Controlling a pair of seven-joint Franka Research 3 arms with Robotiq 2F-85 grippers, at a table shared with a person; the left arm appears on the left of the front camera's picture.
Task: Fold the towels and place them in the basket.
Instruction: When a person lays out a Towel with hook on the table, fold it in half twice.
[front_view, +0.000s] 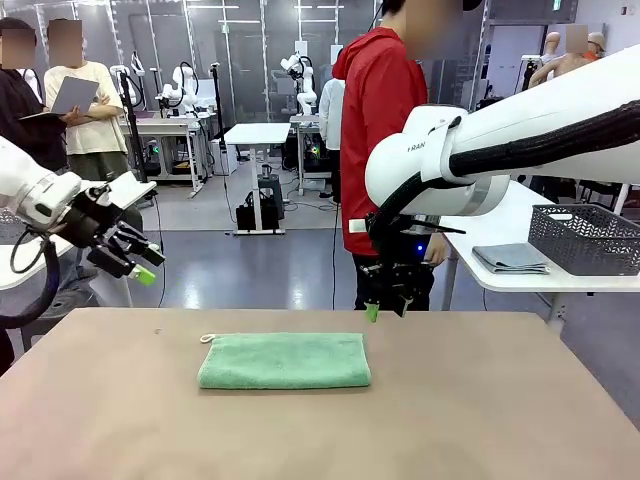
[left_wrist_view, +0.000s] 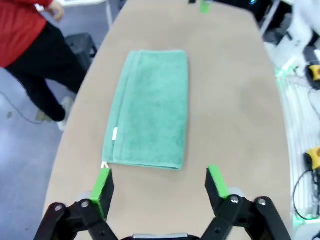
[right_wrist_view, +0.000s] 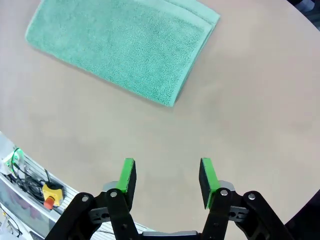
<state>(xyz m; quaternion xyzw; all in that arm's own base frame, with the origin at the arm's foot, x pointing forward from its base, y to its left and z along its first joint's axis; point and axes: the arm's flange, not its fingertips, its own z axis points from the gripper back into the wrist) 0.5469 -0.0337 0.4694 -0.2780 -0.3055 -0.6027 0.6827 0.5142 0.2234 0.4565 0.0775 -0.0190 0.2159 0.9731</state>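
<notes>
A mint green towel (front_view: 285, 361) lies folded into a long rectangle in the middle of the brown table (front_view: 480, 420), its cord loop at the far left corner. My left gripper (front_view: 148, 263) hangs open above the table's left edge, well clear of the cloth. In the left wrist view the towel (left_wrist_view: 150, 110) lies just beyond the open left gripper (left_wrist_view: 160, 182). My right gripper (front_view: 385, 308) stands open near the far edge, just right of the towel. In the right wrist view the towel (right_wrist_view: 125, 47) is past the empty right gripper (right_wrist_view: 167, 177). The dark mesh basket (front_view: 585, 238) sits on a white side table at right.
A folded grey cloth (front_view: 512, 258) lies on the side table beside the basket. A person in a red jacket (front_view: 380, 130) stands at the table's far side. Cables and a yellow switch box (right_wrist_view: 50, 192) sit off the table's edge.
</notes>
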